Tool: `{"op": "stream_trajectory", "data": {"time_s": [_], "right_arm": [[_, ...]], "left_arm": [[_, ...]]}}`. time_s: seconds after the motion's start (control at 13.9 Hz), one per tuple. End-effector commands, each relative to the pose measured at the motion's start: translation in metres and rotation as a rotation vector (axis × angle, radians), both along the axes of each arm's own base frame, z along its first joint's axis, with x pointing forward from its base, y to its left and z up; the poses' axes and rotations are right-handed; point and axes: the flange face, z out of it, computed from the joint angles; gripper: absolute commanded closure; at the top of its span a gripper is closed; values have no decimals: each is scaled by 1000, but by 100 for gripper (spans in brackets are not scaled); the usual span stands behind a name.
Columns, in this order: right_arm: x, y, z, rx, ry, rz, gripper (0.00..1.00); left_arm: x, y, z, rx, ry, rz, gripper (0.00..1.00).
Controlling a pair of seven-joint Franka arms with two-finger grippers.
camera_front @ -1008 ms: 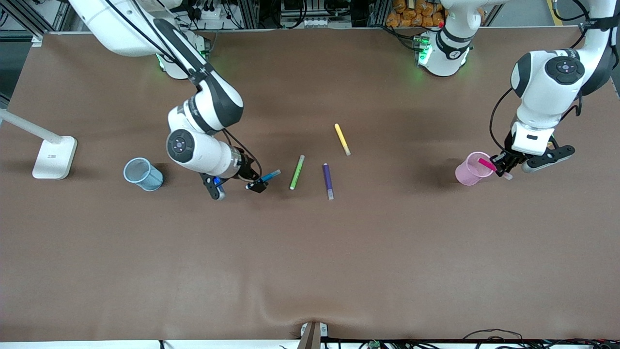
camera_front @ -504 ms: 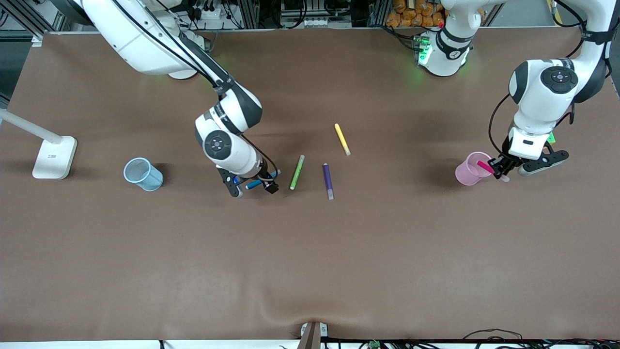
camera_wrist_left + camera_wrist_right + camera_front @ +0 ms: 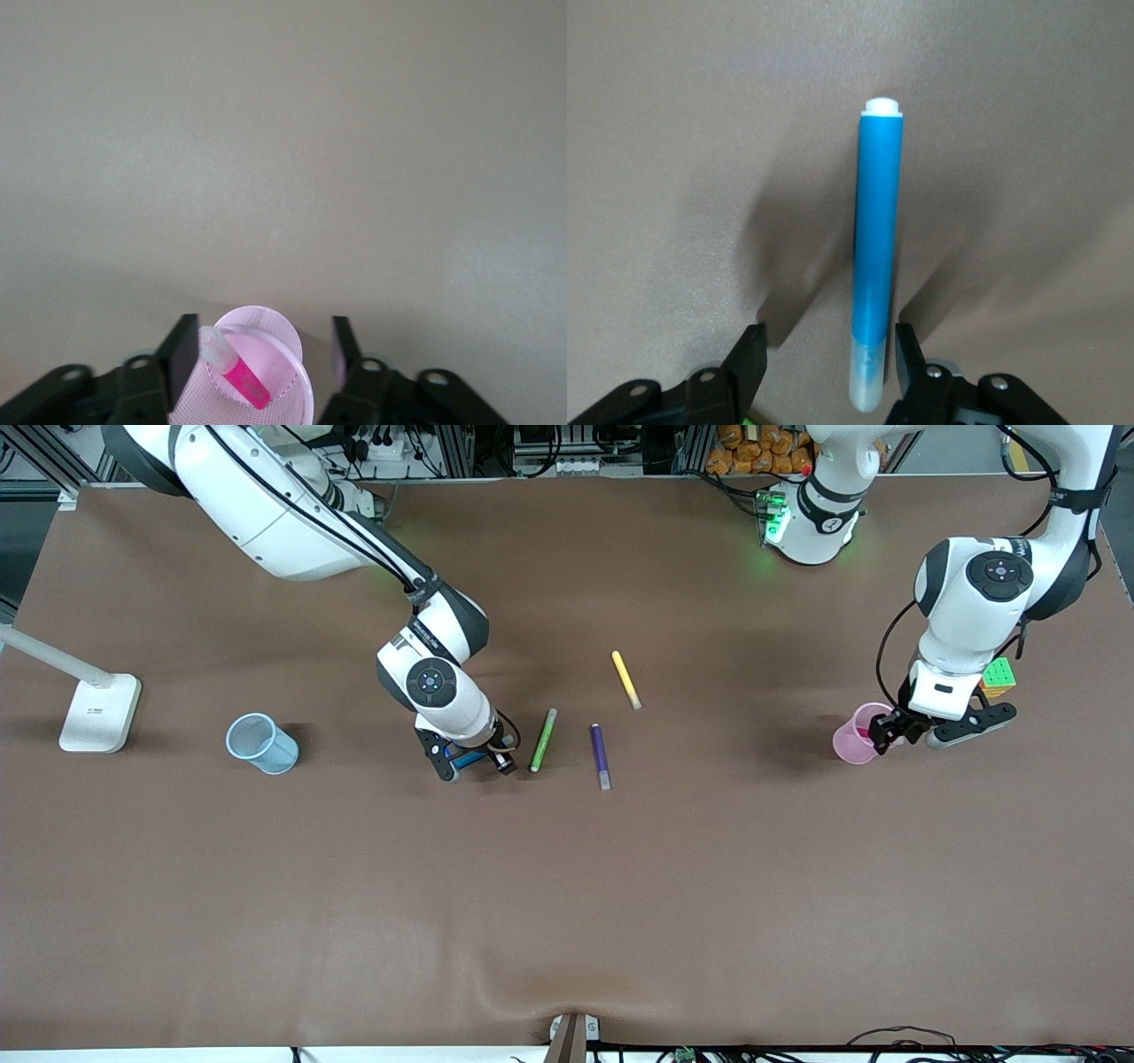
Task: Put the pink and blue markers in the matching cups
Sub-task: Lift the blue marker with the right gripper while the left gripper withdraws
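Between the right end effector's (image 3: 824,359) spread fingers lies the blue marker (image 3: 875,257); left end effector (image 3: 259,347) (open) apparently straddles the pink cup (image 3: 257,372).

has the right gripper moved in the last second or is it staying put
Yes. In the front view the right gripper has come down to the table and slightly toward the green marker, away from the blue cup, and is open around the blue marker.

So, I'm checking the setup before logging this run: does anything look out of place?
One item: a multicoloured cube sits on the table beside the left arm, unrelated to markers or cups. Otherwise nothing stands out; the pink marker leans inside the pink cup.
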Motion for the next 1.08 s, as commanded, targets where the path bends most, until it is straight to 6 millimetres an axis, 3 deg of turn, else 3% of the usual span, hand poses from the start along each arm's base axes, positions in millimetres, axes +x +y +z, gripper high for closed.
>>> {"op": "stream_trajectory", "data": {"time_s": [0.0, 0.14, 0.22, 0.5, 0.86, 1.01], "right_arm": [[0, 5, -2, 0, -11, -1, 71], [0, 5, -2, -2, -13, 7, 95], [-1, 5, -1, -3, -13, 9, 100], [8, -4, 17, -36, 4, 7, 100], [46, -39, 89, -159, 188, 87, 100], [67, -70, 115, -83, 306, 153, 100]], "left_arm": [[15, -5, 25, 47, 37, 2, 0], [26, -19, 45, 75, 83, -4, 0], [31, -26, 55, 81, 102, -2, 0], [43, -66, 86, 59, 151, -8, 0], [63, -110, 147, 11, 203, -18, 0], [68, -135, 171, 7, 210, -50, 0]]}}
